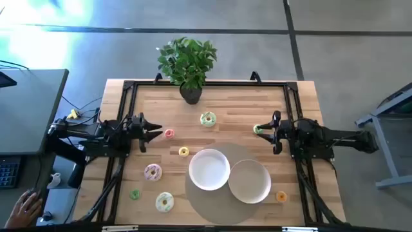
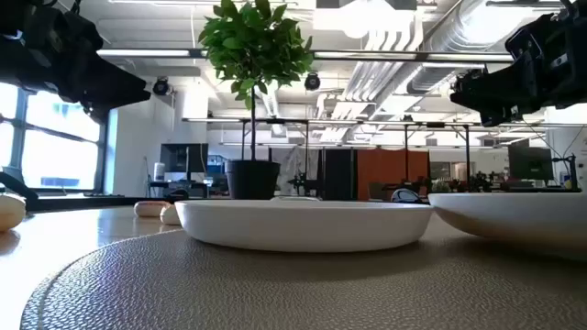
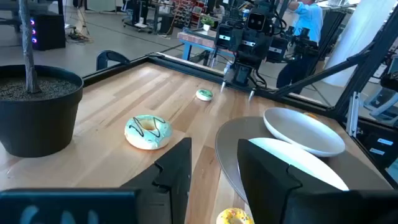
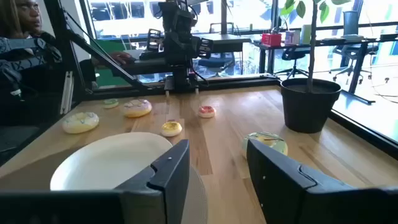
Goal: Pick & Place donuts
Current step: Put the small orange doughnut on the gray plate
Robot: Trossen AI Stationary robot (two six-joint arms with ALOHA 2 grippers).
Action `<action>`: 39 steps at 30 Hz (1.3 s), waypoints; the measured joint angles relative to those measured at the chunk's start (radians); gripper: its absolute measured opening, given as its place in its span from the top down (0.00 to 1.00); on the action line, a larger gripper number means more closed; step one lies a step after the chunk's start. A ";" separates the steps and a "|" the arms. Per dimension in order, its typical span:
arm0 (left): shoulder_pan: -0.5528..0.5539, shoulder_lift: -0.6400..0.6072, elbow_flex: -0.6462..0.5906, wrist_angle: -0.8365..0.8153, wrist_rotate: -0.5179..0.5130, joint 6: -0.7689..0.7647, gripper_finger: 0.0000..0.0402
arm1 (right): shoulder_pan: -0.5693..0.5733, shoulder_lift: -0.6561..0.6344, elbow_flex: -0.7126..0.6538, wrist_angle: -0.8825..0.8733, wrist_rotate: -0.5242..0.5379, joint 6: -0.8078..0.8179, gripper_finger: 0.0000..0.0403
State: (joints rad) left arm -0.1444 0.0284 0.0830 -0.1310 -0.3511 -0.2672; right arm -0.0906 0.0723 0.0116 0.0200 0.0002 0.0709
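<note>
Table (image 1: pixel 244 103) centre open — left tool (image 1: pixel 156 133), right tool (image 1: pixel 261 129) at side edges (fingers parted, empty); donuts (image 1: pixel 152 172) scattered.

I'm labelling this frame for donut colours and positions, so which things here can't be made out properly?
- Orange donut: seen only in the high view, too small for icing detail.
- Small green donut: high view, too small.
- Donuts at the left edge: low view, cut off by the frame.
- Low view: white plate hides the table behind it.
</note>
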 joint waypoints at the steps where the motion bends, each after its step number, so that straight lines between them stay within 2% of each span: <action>1: 0.000 0.000 0.000 0.000 0.000 0.000 0.68 | 0.000 0.000 0.000 0.000 0.000 0.000 0.61; 39: 0.000 0.000 0.000 0.000 0.000 0.000 0.68 | 0.000 0.000 0.000 0.000 0.000 0.000 0.61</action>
State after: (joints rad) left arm -0.1447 0.0284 0.0829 -0.1310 -0.3511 -0.2672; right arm -0.0906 0.0724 0.0114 0.0200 0.0002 0.0709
